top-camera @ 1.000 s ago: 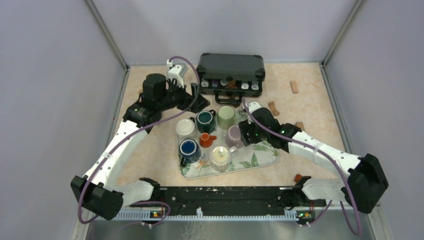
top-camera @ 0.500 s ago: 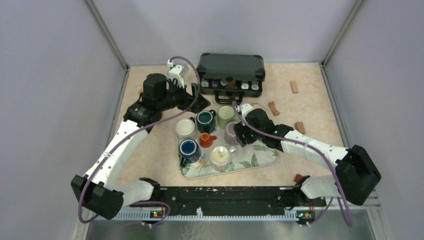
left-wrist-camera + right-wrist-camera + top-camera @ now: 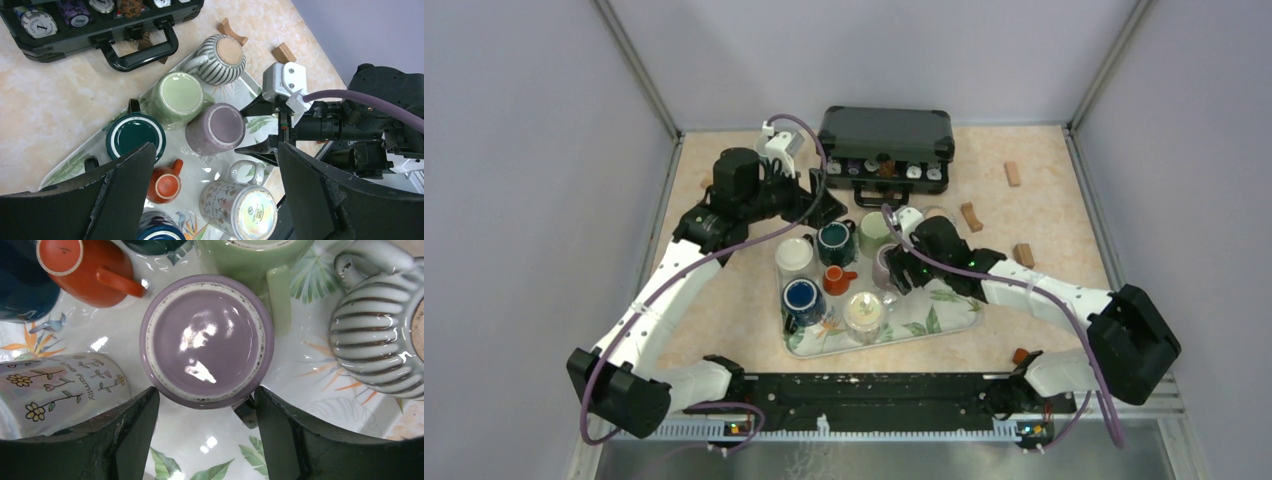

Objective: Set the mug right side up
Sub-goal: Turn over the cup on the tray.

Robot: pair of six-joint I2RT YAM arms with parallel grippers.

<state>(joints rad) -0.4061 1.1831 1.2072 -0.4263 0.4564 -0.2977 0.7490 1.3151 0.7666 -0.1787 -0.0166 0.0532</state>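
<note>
r gripper (image 3: 205,395) open astride purple mug (image 3: 206,337), no grip yet. l gripper (image 3: 215,150) open, empty. mug's bottom-up; flip not begun.

This is a robotics lab test cell. Plain grey walls (image 3: 524,150) in a bare metal frame (image 3: 639,70) box in a small marbled table (image 3: 1044,200), and two white arms (image 3: 664,280) trailing purple cables (image 3: 804,135) are bolted to a black rail (image 3: 874,385) at its near edge. What lies on the table reads as practice props, not a lived-in room: a leaf-print tray (image 3: 944,310) crowded with mismatched mugs (image 3: 834,243), a black case (image 3: 886,135) of poker chips and a few scattered wooden blocks (image 3: 1012,173).
</note>
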